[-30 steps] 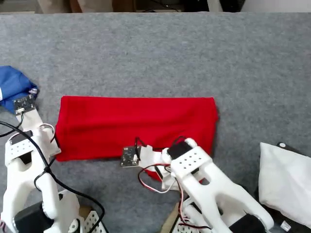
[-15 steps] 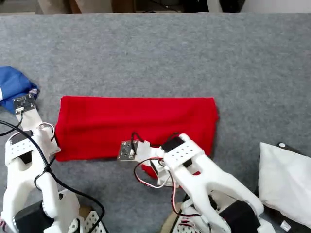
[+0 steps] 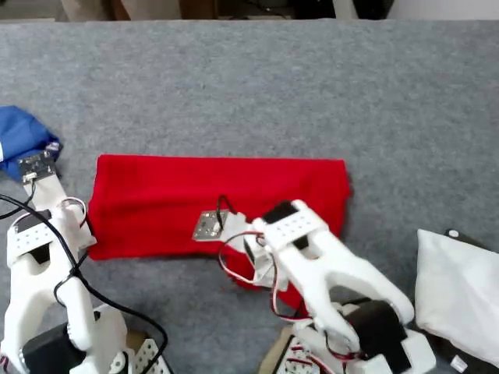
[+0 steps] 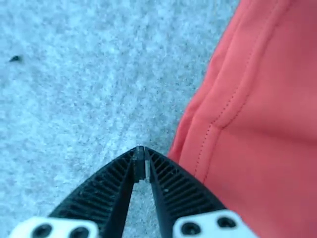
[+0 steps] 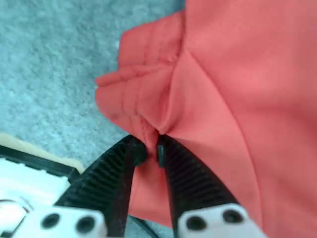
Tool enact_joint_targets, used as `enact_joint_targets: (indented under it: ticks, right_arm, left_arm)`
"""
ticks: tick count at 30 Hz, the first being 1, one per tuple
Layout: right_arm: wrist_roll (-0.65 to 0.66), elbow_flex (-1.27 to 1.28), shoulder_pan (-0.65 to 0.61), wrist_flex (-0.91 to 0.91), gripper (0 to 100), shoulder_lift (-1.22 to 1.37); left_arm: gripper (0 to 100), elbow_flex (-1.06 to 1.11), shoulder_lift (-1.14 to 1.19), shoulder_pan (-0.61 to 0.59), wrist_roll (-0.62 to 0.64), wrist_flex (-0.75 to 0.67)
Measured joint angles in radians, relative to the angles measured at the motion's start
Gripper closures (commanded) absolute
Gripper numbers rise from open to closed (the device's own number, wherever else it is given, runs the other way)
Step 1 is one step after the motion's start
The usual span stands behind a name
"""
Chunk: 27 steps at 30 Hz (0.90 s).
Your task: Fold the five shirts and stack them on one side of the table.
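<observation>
While the red shirt (image 3: 218, 195) is laid out as a long folded band across the middle of the table (image 3: 257, 86), a crumpled blue garment (image 3: 19, 140) is seen at the left edge and a folded white cloth (image 3: 456, 288) at the near right corner, both well apart from it. Part of the shirt's near edge is covered in the high view by the right arm's white body and its loose wires.

The table is covered in grey, felt-like fabric. The shirt's cloth is smooth, with stitched hems, and is bunched into small ridges where it is held.

A pinch of that bunched near edge is clamped between the ribbed black fingers (image 5: 183, 183) of the right gripper (image 5: 152, 148). The left gripper (image 4: 140, 168) is held over bare grey cloth just beside the shirt's left hem, its fingertips pressed together with nothing between them. Beyond the shirt's far edge, a broad stretch of open table is left.
</observation>
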Motion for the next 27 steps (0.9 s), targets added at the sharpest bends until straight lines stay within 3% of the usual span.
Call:
enact_joint_targets:
  ticks: [11,27]
  right_arm:
    - [0.104,-0.419,0.103,0.308,99.5,0.066]
    - [0.308,-1.019,0.112,0.439,99.5,0.537]
  left_arm:
    - [98,0.0,0.0,0.0,0.0,0.0]
    - [98,0.0,0.0,0.0,0.0,0.0]
